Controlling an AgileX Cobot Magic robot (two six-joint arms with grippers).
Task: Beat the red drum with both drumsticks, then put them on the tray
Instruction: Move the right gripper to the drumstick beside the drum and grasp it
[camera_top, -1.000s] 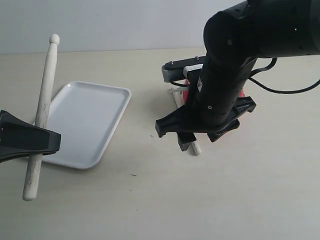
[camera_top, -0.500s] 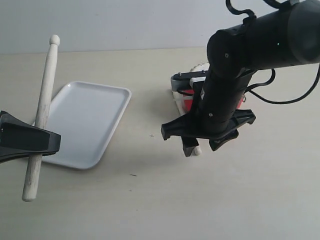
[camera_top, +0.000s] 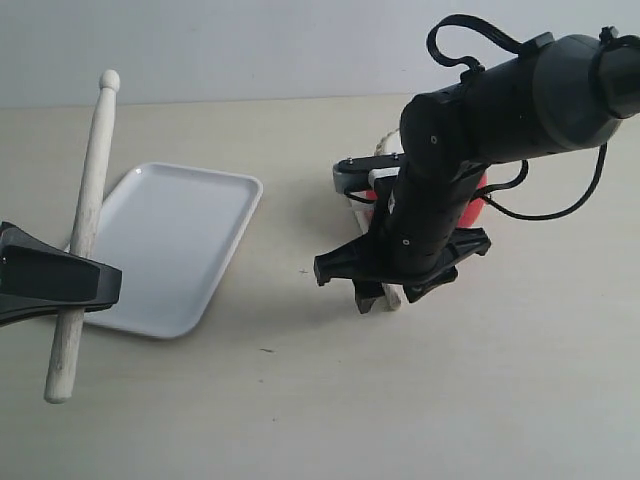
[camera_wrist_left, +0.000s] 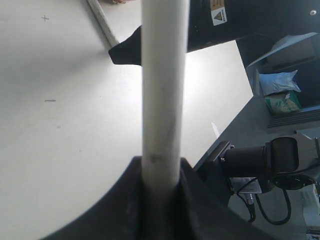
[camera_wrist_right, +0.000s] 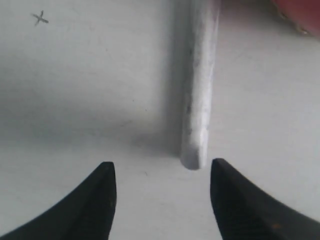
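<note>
At 3 o'clock of tray (camera_top: 180, 240): loose drumstick (camera_wrist_right: 200, 90), likely light, stiff; grip butt.
Right gripper (camera_wrist_right: 162, 170): spread.
Left gripper (camera_top: 60, 278): pinching other drumstick (camera_top: 90, 200).

Warning-triangle sticker (camera_wrist_left: 218, 16) on black arm (camera_wrist_left: 250, 20); wording unreadable.

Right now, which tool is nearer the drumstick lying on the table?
Right. The right tool hangs open just above one end of the lying drumstick, beside the red drum. The left tool is across the tray, shut on the other drumstick.
</note>
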